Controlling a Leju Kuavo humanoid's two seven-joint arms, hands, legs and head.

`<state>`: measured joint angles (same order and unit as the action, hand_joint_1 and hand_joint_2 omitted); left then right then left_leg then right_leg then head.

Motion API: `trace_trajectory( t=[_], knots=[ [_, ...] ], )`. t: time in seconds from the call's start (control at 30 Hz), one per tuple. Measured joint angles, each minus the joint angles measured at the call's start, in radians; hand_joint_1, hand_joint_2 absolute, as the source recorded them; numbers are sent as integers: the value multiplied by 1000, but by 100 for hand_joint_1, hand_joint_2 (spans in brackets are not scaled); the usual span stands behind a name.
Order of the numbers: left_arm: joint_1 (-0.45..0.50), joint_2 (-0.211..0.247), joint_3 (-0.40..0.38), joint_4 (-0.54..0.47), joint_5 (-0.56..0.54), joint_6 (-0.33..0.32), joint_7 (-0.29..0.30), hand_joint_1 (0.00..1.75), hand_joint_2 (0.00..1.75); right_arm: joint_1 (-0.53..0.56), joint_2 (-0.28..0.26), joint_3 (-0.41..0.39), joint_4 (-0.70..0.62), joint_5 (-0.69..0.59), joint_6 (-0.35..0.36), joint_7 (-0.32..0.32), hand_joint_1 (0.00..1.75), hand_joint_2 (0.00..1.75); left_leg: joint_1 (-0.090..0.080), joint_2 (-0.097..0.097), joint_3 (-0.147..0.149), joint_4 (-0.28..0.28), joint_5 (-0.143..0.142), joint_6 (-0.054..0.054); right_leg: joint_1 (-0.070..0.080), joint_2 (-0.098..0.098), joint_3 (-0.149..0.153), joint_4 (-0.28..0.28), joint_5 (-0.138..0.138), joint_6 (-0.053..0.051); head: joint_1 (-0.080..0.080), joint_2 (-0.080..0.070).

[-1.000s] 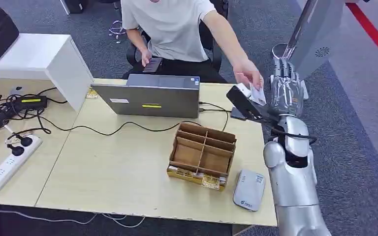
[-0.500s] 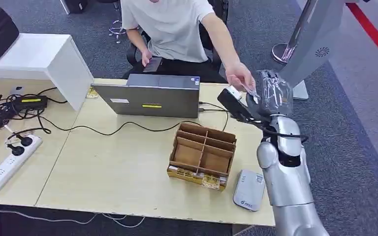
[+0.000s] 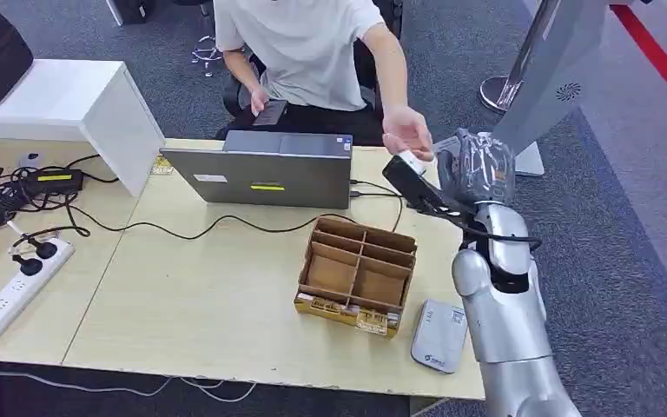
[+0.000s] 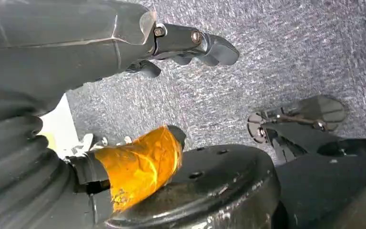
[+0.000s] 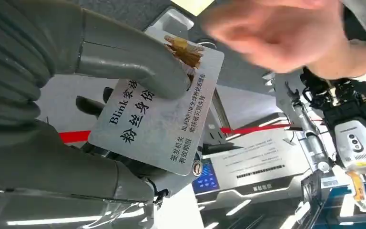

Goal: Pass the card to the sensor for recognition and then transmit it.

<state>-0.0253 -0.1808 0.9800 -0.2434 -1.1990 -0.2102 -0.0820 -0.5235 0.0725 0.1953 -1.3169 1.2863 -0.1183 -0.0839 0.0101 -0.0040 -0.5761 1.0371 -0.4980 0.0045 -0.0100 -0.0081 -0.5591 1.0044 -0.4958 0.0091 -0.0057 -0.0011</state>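
Observation:
My right hand [image 3: 479, 169] is raised at the table's far right corner and grips a silver card [image 5: 161, 120] printed with black text, thumb [image 5: 138, 59] pressed on its face. A black tilted camera device [image 3: 408, 180] is mounted on my right wrist. A person's open hand [image 3: 408, 133] hovers just above the device and near the card [image 5: 271, 31]. My left hand [image 4: 171, 40] hangs over the grey carpet with its fingers apart, holding nothing; its thumb [image 4: 140, 162] is wrapped in orange tape.
A laptop [image 3: 260, 174] stands at the table's back, with a cardboard divider box [image 3: 356, 274] in front of it. A flat grey-white device [image 3: 440, 334] lies at the front right corner. Cables and a power strip [image 3: 17, 287] occupy the left side. The person sits behind the table.
My right hand, upright and spread a second ago, has closed on the card that the person held out beside it and shifted slightly left. The person's hand has let go but is still near the card.

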Motion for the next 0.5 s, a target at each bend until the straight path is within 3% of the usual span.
trace_trajectory(
  t=[0.17,0.3,0.5],
  knots=[
    [0,-2,13,0,14,6,-6,0,175,16,1,0,-20,-50,-15,-32,175,175,0,0,0,0,0,0,0,0,0,0,0,0,0,0],
    [1,-8,33,0,33,18,-5,0,175,100,-2,0,-103,-71,-66,-72,175,175,0,0,0,0,0,0,0,0,-1,0,0,0,0,0],
    [2,-19,67,0,59,33,5,0,175,271,-54,-6,-260,-26,-216,-128,175,175,0,-1,-1,0,-1,1,0,-1,-1,-1,-1,0,0,0]
  ],
)
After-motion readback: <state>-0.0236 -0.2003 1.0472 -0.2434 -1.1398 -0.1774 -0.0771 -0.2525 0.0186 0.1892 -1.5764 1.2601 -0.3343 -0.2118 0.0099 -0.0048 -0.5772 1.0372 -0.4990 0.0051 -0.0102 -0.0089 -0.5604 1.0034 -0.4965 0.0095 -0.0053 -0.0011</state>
